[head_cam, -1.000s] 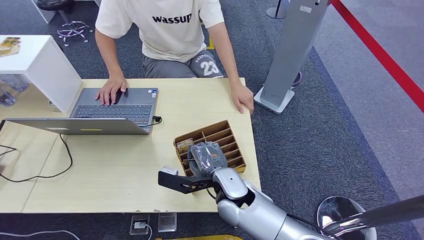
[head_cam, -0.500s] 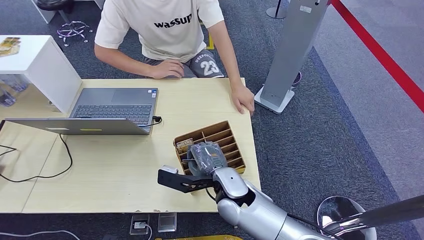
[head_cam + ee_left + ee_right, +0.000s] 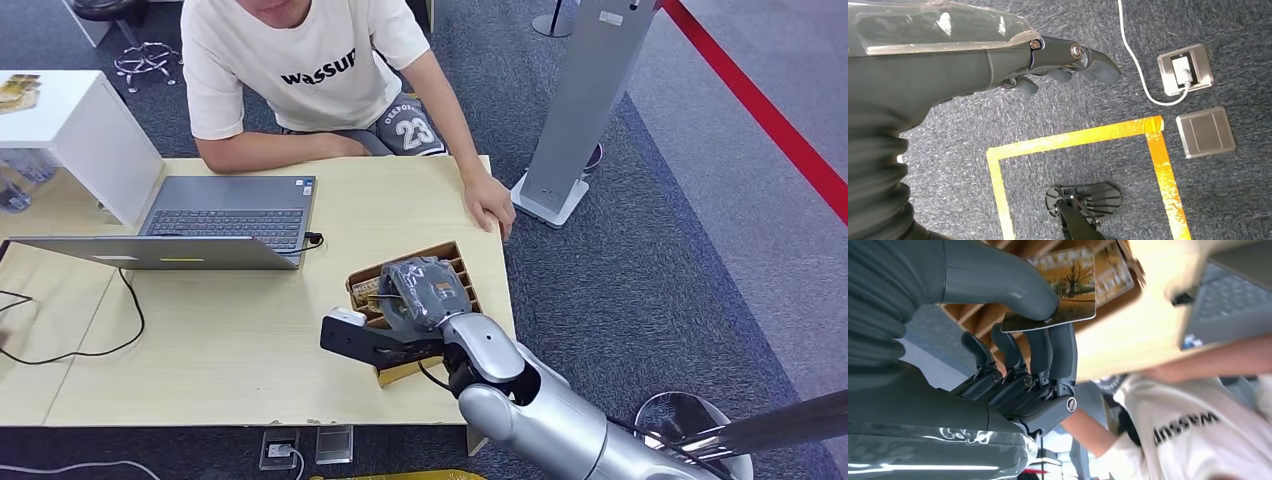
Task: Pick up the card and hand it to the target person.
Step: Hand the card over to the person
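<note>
Counting one card (image 3: 1065, 287), pinched between the thick grey thumb and the darker fingers (image 3: 1060, 352) of the right hand (image 3: 425, 292), thumb pressing on one face and fingers backing the other. Showing a golden landscape print with a tree in the right wrist view. Hovering just above one brown wooden organizer (image 3: 465, 275) with slotted compartments, more printed cards (image 3: 1113, 272) standing in it; whether the held card is touching the box, cannot tell. Sitting near the right edge of one pale wooden worktop (image 3: 230, 340), the organizer partly hidden under the right hand and the black wrist camera mount (image 3: 365, 343).

Hanging low beside the body, the left hand (image 3: 1058, 62) holding nothing, its dark fingers (image 3: 1098, 65) loosely curled and slightly apart over grey carpet (image 3: 948, 130). Lying beneath it: one square of yellow floor tape (image 3: 1073, 137), two metal floor boxes (image 3: 1205, 132), one white cable (image 3: 1138, 75).

Resting on the worktop: one open grey laptop (image 3: 225, 215) with one black cable (image 3: 125, 310) trailing off it. Sitting across the worktop, one person in a white printed T-shirt (image 3: 300, 70), one forearm lying along the far edge, the other hand (image 3: 490, 205) resting at the far right corner, well apart from the card. Standing on the carpet to the right: one grey pillar stand (image 3: 585, 110), beside one red floor line (image 3: 770, 120).
</note>
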Tool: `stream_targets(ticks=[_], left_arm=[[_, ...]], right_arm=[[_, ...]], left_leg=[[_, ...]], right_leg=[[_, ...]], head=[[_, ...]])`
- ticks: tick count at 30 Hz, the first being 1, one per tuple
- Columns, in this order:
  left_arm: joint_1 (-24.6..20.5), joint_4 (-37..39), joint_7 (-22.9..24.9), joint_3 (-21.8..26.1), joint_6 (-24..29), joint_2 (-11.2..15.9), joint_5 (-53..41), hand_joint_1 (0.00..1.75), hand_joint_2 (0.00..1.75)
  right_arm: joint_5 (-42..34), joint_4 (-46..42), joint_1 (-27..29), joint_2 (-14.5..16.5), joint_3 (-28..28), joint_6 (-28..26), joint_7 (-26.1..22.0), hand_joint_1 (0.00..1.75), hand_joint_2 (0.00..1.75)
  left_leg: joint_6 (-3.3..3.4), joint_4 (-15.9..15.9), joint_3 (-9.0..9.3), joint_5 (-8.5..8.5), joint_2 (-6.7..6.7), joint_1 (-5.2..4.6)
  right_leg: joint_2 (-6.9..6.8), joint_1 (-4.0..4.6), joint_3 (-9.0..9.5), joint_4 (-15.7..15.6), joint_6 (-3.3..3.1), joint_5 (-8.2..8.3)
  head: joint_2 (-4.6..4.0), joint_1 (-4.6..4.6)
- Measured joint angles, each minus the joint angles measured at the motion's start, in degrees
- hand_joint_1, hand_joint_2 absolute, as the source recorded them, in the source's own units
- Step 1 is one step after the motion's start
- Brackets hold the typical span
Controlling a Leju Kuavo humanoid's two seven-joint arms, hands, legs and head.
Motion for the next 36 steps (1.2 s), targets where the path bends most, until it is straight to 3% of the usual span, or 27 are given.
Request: stream_targets(ticks=[7,13,19,26,30,35,36], left_arm=[[0.01,0.0,-0.49,0.0,0.15,0.0,0.33,0.0,1.75],[0.0,0.0,-0.8,0.0,0.17,-0.03,0.32,0.0,1.75],[-0.02,0.0,-1.09,0.0,0.08,-0.15,-0.48,0.0,1.75],[-0.04,0.0,-1.38,0.0,-0.13,-0.41,-1.4,0.0,1.75],[-0.03,0.0,-1.38,-0.02,-0.29,-0.62,-1.63,0.0,1.75],[-0.04,0.0,-1.56,-0.24,-0.4,-0.8,-2.07,0.0,1.75],[-0.04,0.0,-1.69,-0.33,-0.39,-0.84,-2.16,0.0,1.31]], right_arm=[[2.62,-8.2,-0.02,-1.68,-1.21,-4.8,-3.83,1.52,1.75],[1.66,-7.9,-0.02,-1.71,-1.8,-10.01,-10.85,1.52,1.75],[-2.26,-2.62,-0.08,-0.96,-2.73,-18.23,-20.03,1.52,1.75],[-2.89,7.08,-0.22,0.16,-4.48,-28.88,-27.05,1.52,1.75],[0.39,11.74,-0.22,0.9,-5.53,-35.43,-29.4,1.52,1.75],[1.9,16.12,-0.2,1.76,-6.48,-38.71,-31.09,1.52,1.75],[1.86,16.89,-0.2,1.94,-6.6,-39.06,-31.47,1.14,1.75]], left_leg=[[0.0,0.0,-0.01,0.0,0.0,0.0],[0.0,0.0,-0.02,0.0,-0.01,0.0],[0.0,0.0,-0.04,0.0,-0.02,0.0],[0.0,0.0,-0.05,0.0,-0.02,0.0],[0.0,0.0,-0.05,0.0,-0.02,0.0],[0.0,0.0,-0.05,0.0,-0.02,0.0],[0.0,0.0,-0.05,0.0,-0.02,0.0]], right_leg=[[0.0,0.0,0.01,0.0,0.0,0.0],[-0.01,0.0,0.02,0.0,0.0,0.0],[-0.02,0.0,0.02,0.0,0.0,0.0],[-0.03,0.0,0.01,0.0,0.0,0.0],[-0.03,0.0,0.01,0.0,0.0,0.0],[-0.03,0.0,0.01,0.0,0.0,0.0],[-0.03,0.0,0.01,0.0,0.0,0.0]], head=[[0.01,0.01],[0.0,0.02],[0.0,0.01],[0.01,0.03],[0.0,0.03],[-0.01,0.01],[-0.01,0.02]])
